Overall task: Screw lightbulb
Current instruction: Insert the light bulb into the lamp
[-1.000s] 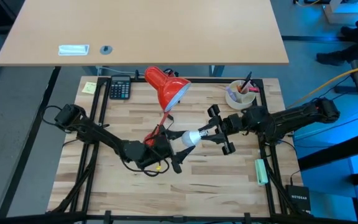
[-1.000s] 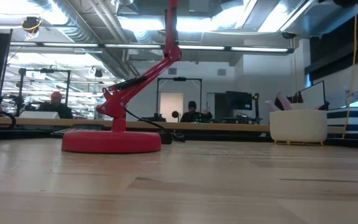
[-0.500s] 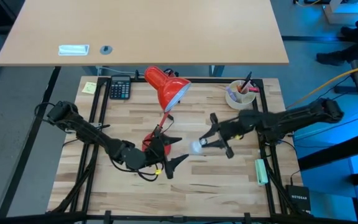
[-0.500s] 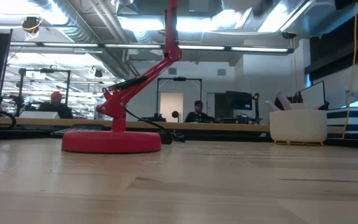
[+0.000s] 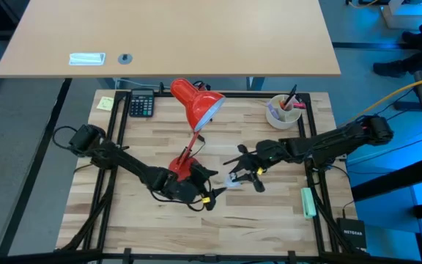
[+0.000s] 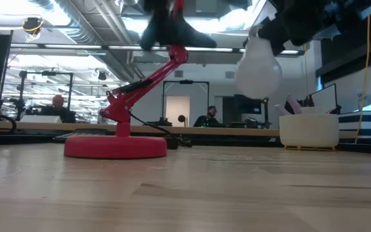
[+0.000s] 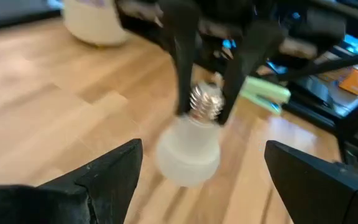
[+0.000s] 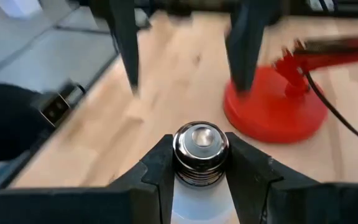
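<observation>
Right gripper [image 5: 234, 178] clamped on the lightbulb [image 5: 232, 179], fingers closed against the silvery screw base just beside the red lamp's round base [image 5: 182, 166], on the side toward the white cup [image 5: 280, 112]. In the right wrist view, screw base of the lightbulb [image 8: 201, 151] pinched between two dark fingers [image 8: 160, 167], metal tip facing the camera, glass end hidden below; red base [image 8: 272, 109] just beyond. In the low view, lightbulb [image 6: 258, 66] hanging clear of the wooden table [image 6: 185, 193], white glass end downward, held from above by the right gripper [image 6: 288, 22], level with the lamp's jointed red arm [image 6: 148, 80] and between lamp and cup [image 6: 308, 131].

Left gripper [image 5: 209, 196] spread wide and holding nothing, at the near edge of the lamp base, its tips reaching toward the lightbulb but not touching it. In the left wrist view, two dark fingers [image 7: 107, 174] far apart, lightbulb [image 7: 190, 144] in the gap ahead with the other arm's fingers [image 7: 182, 59] gripping its threaded base.

Red shade [image 5: 196, 102] beyond the lamp base, tilted, open mouth toward the cup. Calculator [image 5: 141, 105] and yellow note [image 5: 105, 103] beside the shade, on the side away from the cup; green marker [image 5: 308, 202] near the table edge, well apart from the lamp base. People seated in the room behind [image 6: 205, 117].
</observation>
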`<state>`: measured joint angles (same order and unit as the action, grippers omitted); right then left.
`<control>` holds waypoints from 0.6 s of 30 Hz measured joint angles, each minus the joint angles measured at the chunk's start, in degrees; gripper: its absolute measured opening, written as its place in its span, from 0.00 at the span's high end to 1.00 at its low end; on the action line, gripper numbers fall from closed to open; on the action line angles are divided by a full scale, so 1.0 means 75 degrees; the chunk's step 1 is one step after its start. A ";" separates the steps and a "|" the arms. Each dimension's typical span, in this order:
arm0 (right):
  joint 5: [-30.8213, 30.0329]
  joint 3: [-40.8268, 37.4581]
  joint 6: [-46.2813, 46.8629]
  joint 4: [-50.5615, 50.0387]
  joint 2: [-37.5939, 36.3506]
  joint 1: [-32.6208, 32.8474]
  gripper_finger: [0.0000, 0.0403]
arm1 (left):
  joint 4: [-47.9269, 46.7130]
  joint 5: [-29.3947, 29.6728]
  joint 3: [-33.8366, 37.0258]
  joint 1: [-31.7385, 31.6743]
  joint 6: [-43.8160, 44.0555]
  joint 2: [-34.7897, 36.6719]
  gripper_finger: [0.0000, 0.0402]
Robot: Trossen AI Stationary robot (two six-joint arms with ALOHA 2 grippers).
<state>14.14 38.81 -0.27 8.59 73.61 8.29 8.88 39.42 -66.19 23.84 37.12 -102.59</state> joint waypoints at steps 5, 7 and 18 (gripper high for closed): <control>0.0203 0.0000 0.0024 0.0421 0.0031 0.0000 0.71 | 0.0327 -0.0504 0.0010 -0.0269 0.0117 -0.0370 0.18; 0.0209 0.0000 0.0027 0.0418 0.0031 0.0000 0.71 | 0.0686 -0.0504 0.0009 -0.0332 -0.0129 -0.0381 0.18; 0.0326 0.0000 0.0234 0.0765 0.0031 0.0000 0.71 | 0.1363 -0.1057 0.0000 -0.0591 -0.0878 -0.0373 0.18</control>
<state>16.58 38.81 1.48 14.33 73.84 8.29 19.11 31.50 -66.19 19.40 30.54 -105.38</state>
